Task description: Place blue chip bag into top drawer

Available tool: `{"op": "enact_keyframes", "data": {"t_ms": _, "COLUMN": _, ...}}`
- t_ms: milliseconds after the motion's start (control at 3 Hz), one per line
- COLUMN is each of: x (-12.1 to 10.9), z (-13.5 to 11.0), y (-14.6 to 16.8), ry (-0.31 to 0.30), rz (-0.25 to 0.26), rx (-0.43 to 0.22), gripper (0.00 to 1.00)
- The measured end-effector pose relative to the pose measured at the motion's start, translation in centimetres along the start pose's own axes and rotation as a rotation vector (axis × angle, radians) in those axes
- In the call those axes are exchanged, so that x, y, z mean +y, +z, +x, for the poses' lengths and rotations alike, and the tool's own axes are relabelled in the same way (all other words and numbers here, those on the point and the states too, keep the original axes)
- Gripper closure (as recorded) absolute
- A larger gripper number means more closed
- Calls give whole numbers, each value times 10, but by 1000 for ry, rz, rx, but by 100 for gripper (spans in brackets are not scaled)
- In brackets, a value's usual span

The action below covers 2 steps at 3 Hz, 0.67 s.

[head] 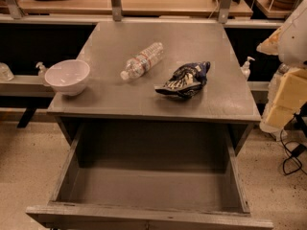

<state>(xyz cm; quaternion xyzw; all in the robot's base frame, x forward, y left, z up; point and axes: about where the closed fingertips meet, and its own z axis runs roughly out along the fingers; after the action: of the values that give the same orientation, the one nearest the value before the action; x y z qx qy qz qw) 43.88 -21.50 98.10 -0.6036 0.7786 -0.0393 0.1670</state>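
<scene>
Nearest, the top drawer (148, 188) stands open below the worktop (144, 99). On that worktop lies the blue chip bag (184, 80) (crumpled, right of centre), a water bottle (141, 60) on its side just left of it, a white bowl (67, 75) at the left edge. Well apart, at the view's right edge, are the jaws; open or closed, I cannot tell.

Holds the arm (288, 95) up just off the right side of the table (201, 47), apart from it: white rounded casing on top, cream blocky links beneath. Carries the tool partly out of view, further right of the table.
</scene>
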Motion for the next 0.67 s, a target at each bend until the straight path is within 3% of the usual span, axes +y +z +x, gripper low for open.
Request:
{"op": "enact_keyframes", "data": {"t_ms": 333, "x": -3, "z": -4, "y": 2, "ry": -17, "rz": 5, "rx": -8, "gripper": 0}}
{"op": "enact_keyframes", "data": {"t_ms": 667, "x": -24, "z": -36, "y": 26, "ry": -151, "rz": 63, "rx": -49, "gripper": 0}}
